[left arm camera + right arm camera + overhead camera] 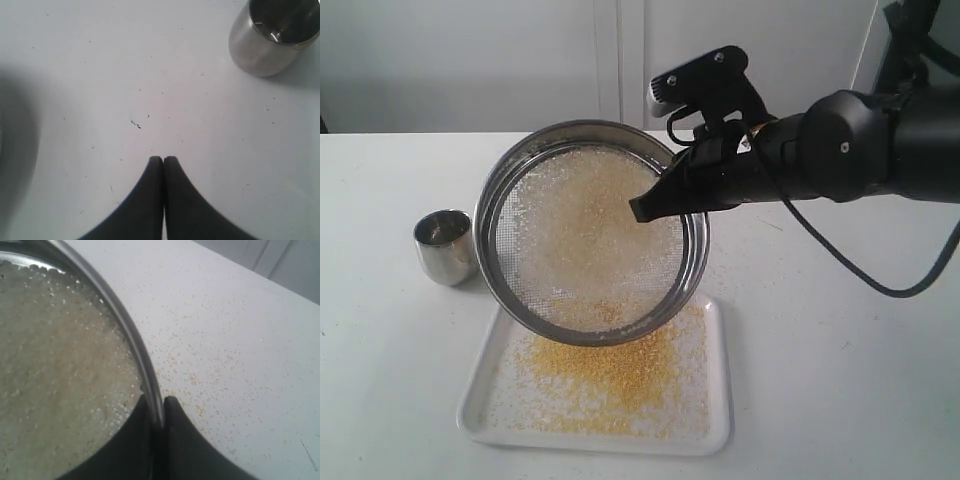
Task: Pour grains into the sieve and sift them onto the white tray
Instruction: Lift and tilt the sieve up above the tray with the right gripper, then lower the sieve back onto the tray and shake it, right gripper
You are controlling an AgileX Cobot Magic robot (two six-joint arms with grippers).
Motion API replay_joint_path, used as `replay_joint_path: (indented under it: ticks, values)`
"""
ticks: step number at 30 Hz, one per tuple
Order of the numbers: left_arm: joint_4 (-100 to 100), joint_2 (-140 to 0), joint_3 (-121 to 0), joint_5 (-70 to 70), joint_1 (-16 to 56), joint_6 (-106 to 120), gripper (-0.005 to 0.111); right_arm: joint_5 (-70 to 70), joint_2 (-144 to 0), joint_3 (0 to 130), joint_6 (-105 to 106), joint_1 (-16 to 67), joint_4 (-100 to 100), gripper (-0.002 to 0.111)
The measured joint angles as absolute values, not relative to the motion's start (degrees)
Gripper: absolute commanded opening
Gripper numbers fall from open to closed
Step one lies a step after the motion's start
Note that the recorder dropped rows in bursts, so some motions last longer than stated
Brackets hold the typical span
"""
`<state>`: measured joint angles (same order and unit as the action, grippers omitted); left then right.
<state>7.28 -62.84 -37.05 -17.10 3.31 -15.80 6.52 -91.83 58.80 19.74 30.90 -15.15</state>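
The right gripper (pixel 642 207) is clamping the sieve (pixel 488 225) by its steel rim wall. In the right wrist view the two black fingers (pixel 177 435) are pinching that wall between them, one inside the sieve (pixel 125 325) and one outside, so the right gripper (pixel 157 402) is closed on the sieve and nothing else. The sieve is hanging steeply tilted, with its open face turned toward the exterior camera and its lower edge sitting over the far end of the white tray (pixel 717 425); whether the rim is touching the tray I cannot tell.

The grains (pixel 590 220) are clinging to the grey mesh. Yellow ones are gathering in a broad patch across the middle and whitish, coarser ones are dotting the edges. More grains (pixel 610 375) – nearly all fine and yellow – are lying spread across the tray floor beneath, thickest just under the sieve and thinning toward the near rim. Stray specks (pixel 200 390) are also peppering the white tabletop (pixel 820 380) beside the sieve's rim (the right wrist camera is showing these best).

The left gripper (pixel 163 159) is hovering over bare table with its fingertips pressed together, holding nothing. A small steel cup (pixel 272 40) is standing upright near it – the same cup (pixel 445 245) is sitting just left of the sieve in the exterior view, off the tray.
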Motion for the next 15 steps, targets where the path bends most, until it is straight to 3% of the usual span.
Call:
replay_joint_path:
  ticks: [8,15]
  values:
    - [7.3,-62.8,-37.1,-17.1,3.3,-15.8,0.0,12.1,-92.4,58.8,19.7,30.9,-15.3,0.0]
    - [7.3,-62.8,-37.1,-17.1,3.3,-15.8,0.0,41.9,-102.0,73.6,17.4,28.3,-13.4,0.0]
